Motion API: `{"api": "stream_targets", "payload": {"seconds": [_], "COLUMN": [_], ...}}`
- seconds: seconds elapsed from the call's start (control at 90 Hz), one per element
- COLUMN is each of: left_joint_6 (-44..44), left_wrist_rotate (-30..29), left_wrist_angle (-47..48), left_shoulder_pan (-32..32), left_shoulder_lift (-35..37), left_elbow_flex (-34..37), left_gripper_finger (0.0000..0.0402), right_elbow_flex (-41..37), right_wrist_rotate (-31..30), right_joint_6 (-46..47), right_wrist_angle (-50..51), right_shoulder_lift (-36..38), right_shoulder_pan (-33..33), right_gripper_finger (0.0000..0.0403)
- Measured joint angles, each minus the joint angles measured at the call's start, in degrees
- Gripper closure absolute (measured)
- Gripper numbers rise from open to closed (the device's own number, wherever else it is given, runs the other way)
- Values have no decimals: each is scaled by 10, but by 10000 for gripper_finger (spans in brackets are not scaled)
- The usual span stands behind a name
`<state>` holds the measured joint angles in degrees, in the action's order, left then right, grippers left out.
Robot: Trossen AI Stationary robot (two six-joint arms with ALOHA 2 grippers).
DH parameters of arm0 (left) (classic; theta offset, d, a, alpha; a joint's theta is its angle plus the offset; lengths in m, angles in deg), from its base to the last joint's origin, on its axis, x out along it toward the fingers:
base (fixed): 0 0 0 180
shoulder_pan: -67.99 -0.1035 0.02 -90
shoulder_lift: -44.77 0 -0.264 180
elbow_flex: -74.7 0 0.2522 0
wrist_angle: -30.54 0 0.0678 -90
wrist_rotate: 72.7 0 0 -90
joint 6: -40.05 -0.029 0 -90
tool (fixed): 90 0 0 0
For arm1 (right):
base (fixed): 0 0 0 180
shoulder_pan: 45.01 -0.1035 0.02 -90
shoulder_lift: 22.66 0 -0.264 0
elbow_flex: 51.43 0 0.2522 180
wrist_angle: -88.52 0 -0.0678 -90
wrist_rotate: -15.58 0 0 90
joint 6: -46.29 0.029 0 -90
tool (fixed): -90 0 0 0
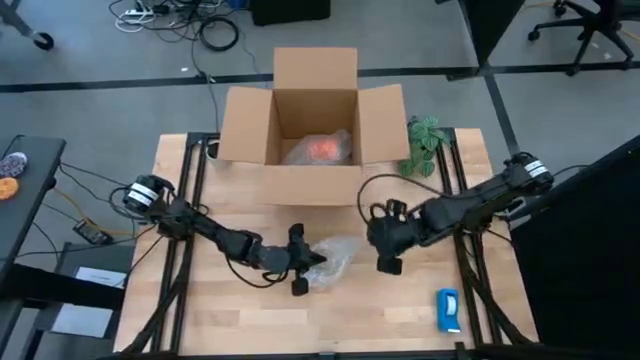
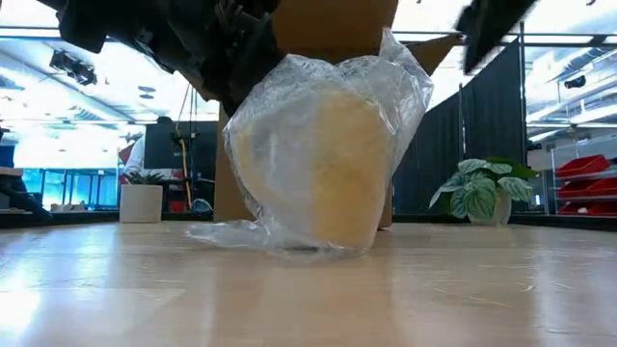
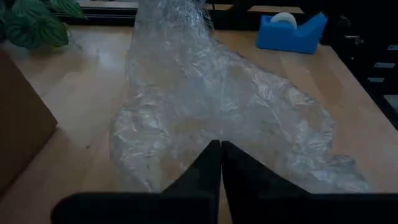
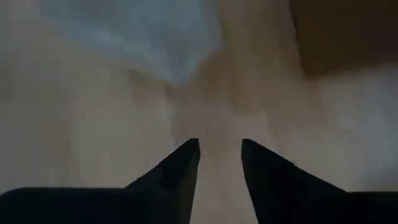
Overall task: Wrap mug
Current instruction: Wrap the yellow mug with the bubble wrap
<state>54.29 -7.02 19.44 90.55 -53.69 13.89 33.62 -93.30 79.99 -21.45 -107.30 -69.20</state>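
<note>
Left gripper (image 1: 303, 262), fingers pressed together, pinches the crinkled clear plastic wrap (image 1: 335, 255) around a pale object on the wooden surface (image 1: 400, 310). Right gripper (image 1: 388, 250) hangs beside, fingers spread, empty. Recommend holding the pinch firm and gathering loose film before lifting.

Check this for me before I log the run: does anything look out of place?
Yes. The orange mug sits in the cardboard box, loosely wrapped, while the left gripper works a separate crumpled plastic wrap on the table.
</note>
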Motion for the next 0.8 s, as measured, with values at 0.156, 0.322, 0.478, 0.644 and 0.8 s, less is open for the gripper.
{"api": "stream_targets", "payload": {"seconds": [0.156,0.322,0.478,0.644,0.8], "left_joint_6": [0,0,0,0,0], "left_wrist_rotate": [0,0,-4,-7,-10], "left_wrist_angle": [0,1,6,7,9], "left_shoulder_pan": [0,-1,-7,-16,-16], "left_shoulder_lift": [0,0,0,-1,-1], "left_elbow_flex": [0,0,1,1,1], "left_gripper_finger": [402,402,402,402,402], "right_elbow_flex": [-37,10,49,55,54], "right_wrist_rotate": [-85,-105,-54,-8,52], "right_joint_6": [-66,-198,-247,-249,-249], "right_wrist_angle": [-123,-209,-248,-264,-301], "right_shoulder_lift": [-49,-78,-80,-95,-155], "right_shoulder_pan": [-5,6,6,13,27], "right_gripper_finger": [330,357,379,391,397]}}
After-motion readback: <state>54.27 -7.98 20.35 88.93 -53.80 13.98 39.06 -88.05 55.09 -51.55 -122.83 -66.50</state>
